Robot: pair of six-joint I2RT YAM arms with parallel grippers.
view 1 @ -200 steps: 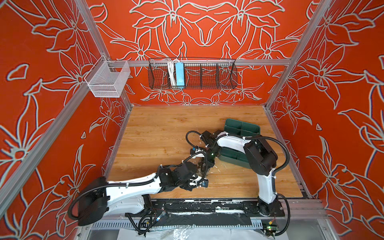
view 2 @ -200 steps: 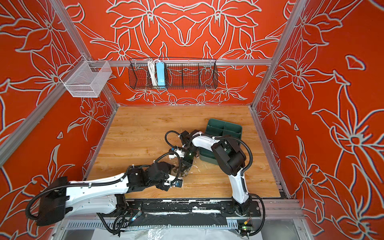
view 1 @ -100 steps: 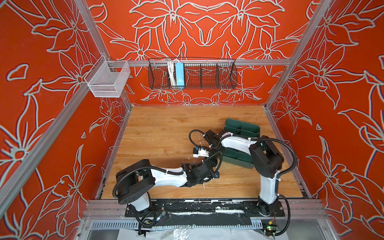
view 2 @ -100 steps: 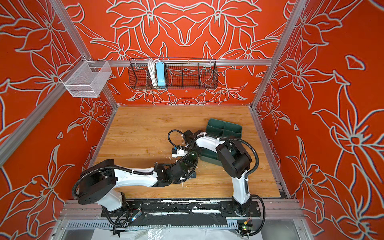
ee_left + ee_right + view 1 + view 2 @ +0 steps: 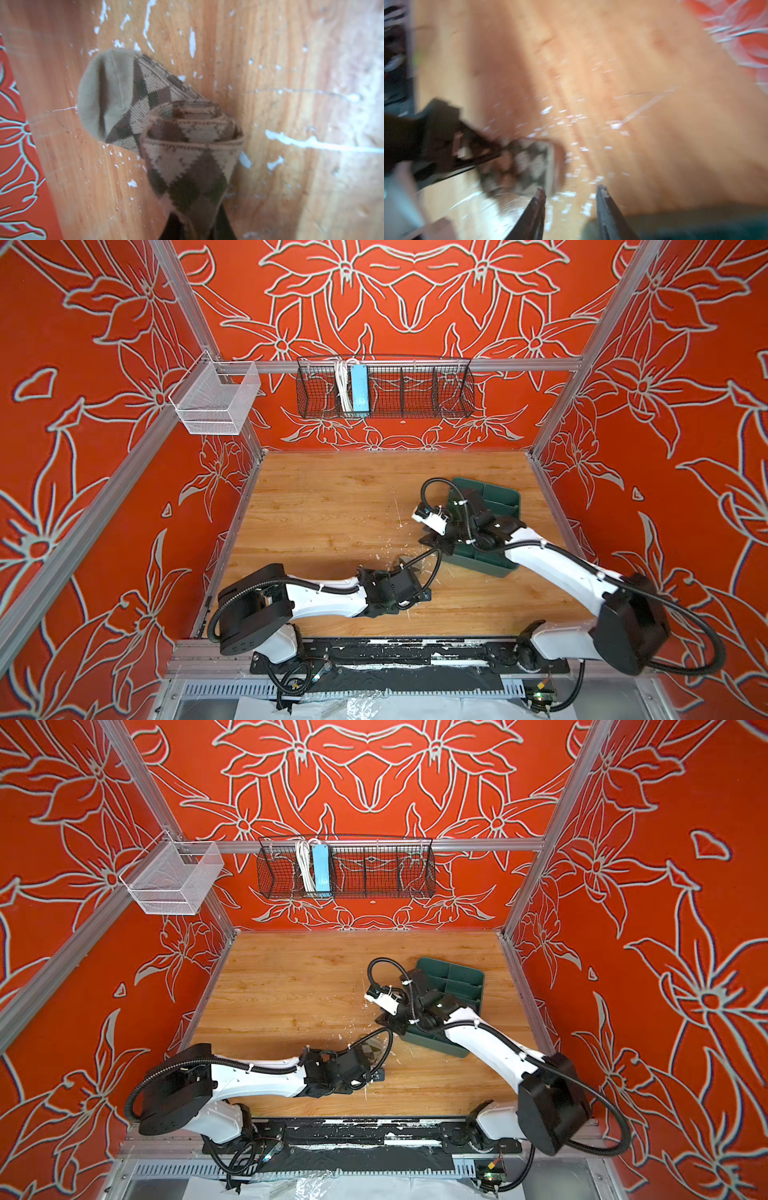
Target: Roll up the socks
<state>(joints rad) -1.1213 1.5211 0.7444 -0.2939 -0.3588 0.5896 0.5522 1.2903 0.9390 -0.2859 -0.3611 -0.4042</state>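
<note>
An olive-and-beige argyle sock (image 5: 193,145) lies on the wooden table, mostly wound into a roll, with its plain olive toe (image 5: 104,95) still flat. My left gripper (image 5: 197,226) is shut on the roll's near end. In both top views it sits low at the table's front middle (image 5: 409,568) (image 5: 372,1052). My right gripper (image 5: 570,193) is open and holds nothing. It hovers a short way from the sock (image 5: 527,166), beside the tray (image 5: 432,539). The right wrist view is blurred.
A dark green divided tray (image 5: 498,497) (image 5: 461,982) lies at the right, partly under the right arm. White flecks and scratches mark the table (image 5: 332,506). A black wire basket (image 5: 386,385) and a white mesh bin (image 5: 216,400) hang on the walls.
The left gripper closed on the rolled sock and stayed near the table's front middle. The right gripper let go, opened and drew away toward the tray.
</note>
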